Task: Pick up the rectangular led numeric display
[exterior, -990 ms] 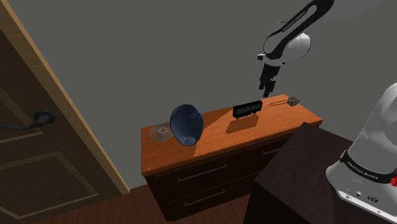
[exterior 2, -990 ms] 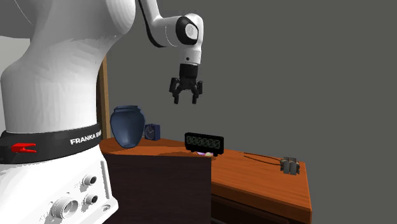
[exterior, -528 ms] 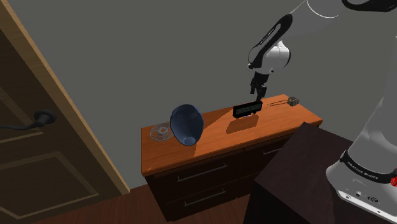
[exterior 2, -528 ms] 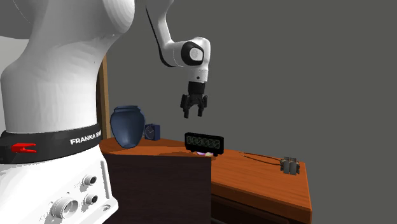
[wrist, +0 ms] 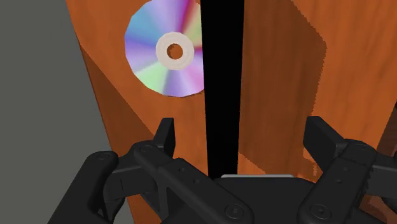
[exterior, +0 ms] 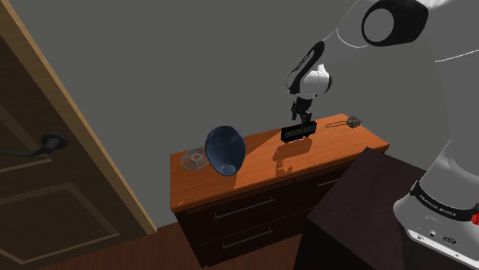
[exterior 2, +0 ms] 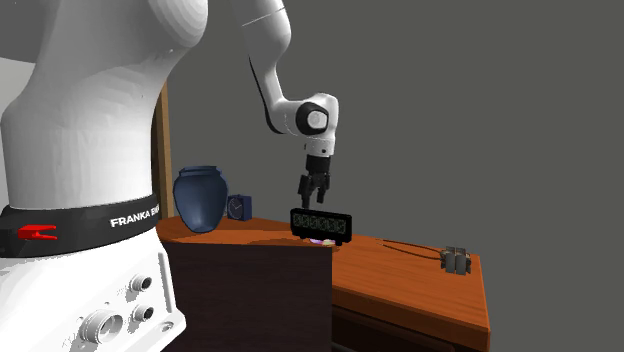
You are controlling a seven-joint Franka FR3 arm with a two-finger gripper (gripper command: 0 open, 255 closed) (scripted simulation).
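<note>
Now the all-black two-finger gripper [exterior: 300, 116] hangs just above the black rectangular LED numeric display [exterior: 299, 132], pointing down, released and spread apart. In the wrist view both fingers [wrist: 164, 135] stand wide of the display's thin black top edge, one on each side, neither touching it. The display stands upright on the orange-brown wooden dresser [exterior: 261, 172], just right of the middle of its top in the shoulder view. An iridescent compact disc [wrist: 172, 54] lies flat on the wood just beside the display. A dark blue round vase [exterior: 224, 149] sits near the left of the dresser top, well apart from the display. A small grey block with a thin wire [exterior: 353, 121] sits at the far right corner. A small blue clock [exterior 2: 238, 207] stands just beside the vase.
</note>
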